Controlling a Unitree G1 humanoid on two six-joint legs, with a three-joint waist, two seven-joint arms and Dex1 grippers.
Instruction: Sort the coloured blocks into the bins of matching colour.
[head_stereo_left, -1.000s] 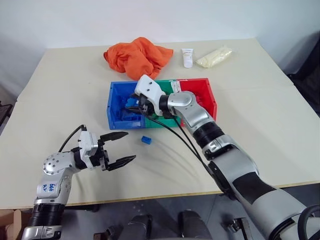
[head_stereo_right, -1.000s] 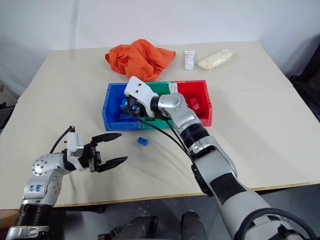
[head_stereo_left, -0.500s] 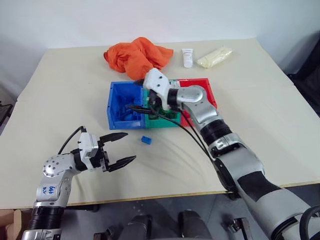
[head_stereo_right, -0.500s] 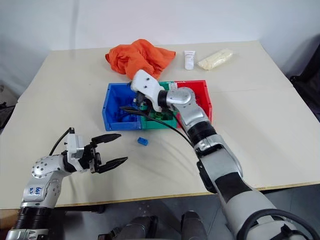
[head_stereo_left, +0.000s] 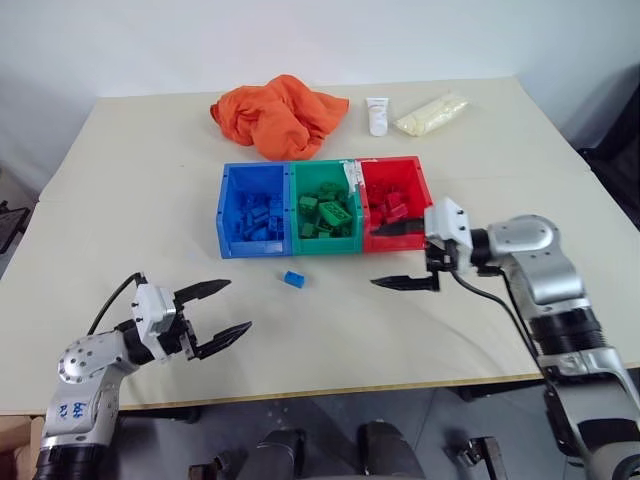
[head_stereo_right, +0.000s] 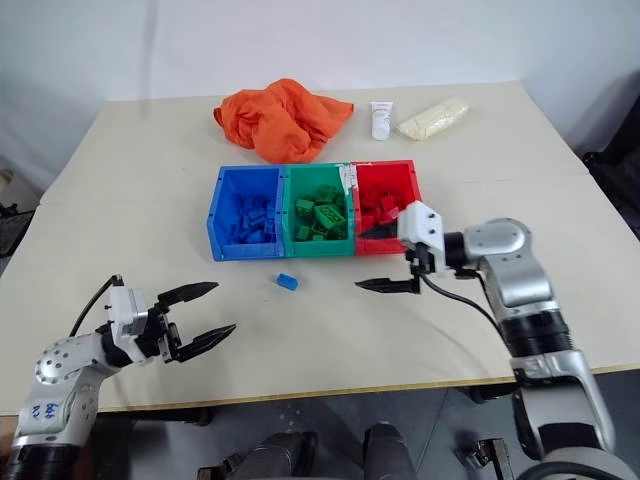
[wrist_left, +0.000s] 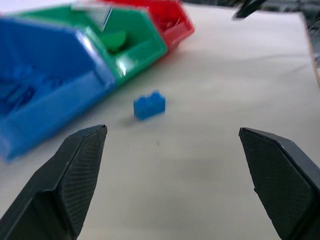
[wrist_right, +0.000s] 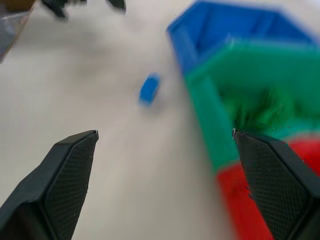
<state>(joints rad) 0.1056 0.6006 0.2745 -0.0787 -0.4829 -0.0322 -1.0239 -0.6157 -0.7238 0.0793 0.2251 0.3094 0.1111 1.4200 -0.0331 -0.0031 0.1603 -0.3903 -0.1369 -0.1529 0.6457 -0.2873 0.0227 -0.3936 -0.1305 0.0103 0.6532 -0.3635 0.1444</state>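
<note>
Three joined bins stand mid-table: a blue bin (head_stereo_left: 252, 211), a green bin (head_stereo_left: 324, 208) and a red bin (head_stereo_left: 397, 201), each holding several blocks of its own colour. One loose blue block (head_stereo_left: 293, 279) lies on the table just in front of the blue and green bins, also seen as the blue block (wrist_left: 149, 105) in the left wrist view. My left gripper (head_stereo_left: 222, 310) is open and empty near the front left edge, pointing toward that block. My right gripper (head_stereo_left: 399, 256) is open and empty in front of the red bin, pointing left.
An orange cloth (head_stereo_left: 277, 113) lies behind the bins. A white tube (head_stereo_left: 376, 114) and a pale yellow bag (head_stereo_left: 429, 112) sit at the back right. Bare table (head_stereo_left: 130, 200) lies left of the bins.
My right gripper pulled out of the blue bin, swung right past the green and red bins and now hangs open in front of the red bin. My left gripper drew back to the left.
</note>
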